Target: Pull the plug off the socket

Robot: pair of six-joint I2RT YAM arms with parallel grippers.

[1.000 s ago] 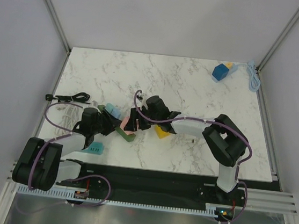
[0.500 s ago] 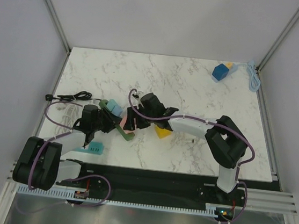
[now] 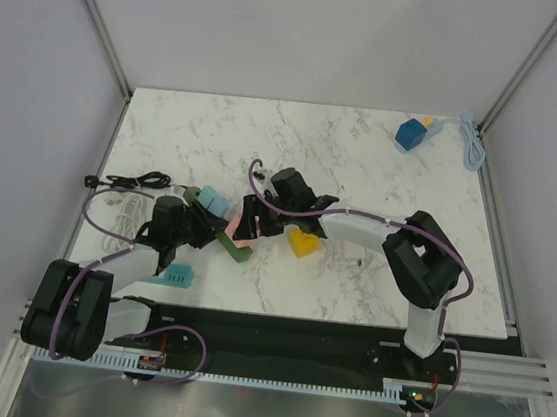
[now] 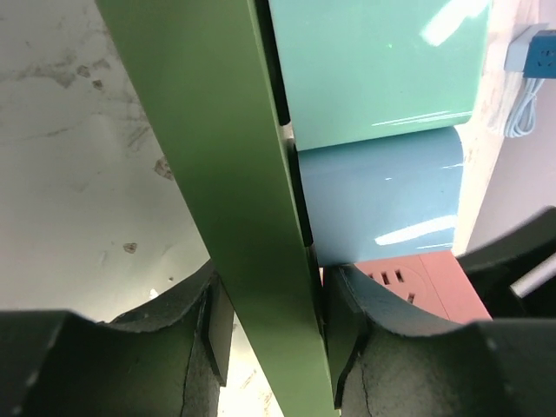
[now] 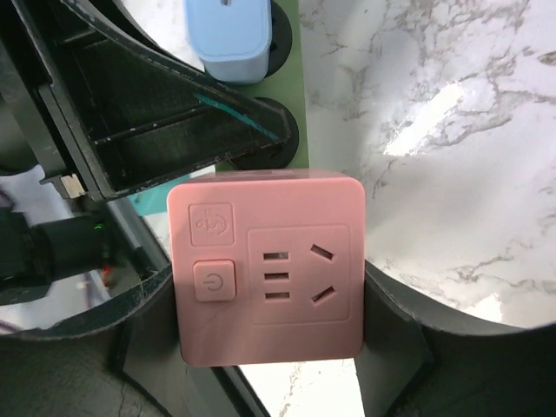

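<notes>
Top external: pink plug (image 3: pixel 239 226) sits in green strip (image 3: pixel 239 254), which runs diagonally between my arms. Left wrist: left jaws clench strip edge-on. Right wrist: right jaws grasp plug; pull direction is away from strip.

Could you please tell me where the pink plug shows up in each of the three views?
Top external: pink plug just left of centre.
Left wrist: pink plug lower right, right of the green strip.
Right wrist: pink plug at centre.
Shared landmark: the light blue plug beside it, in all three.
</notes>
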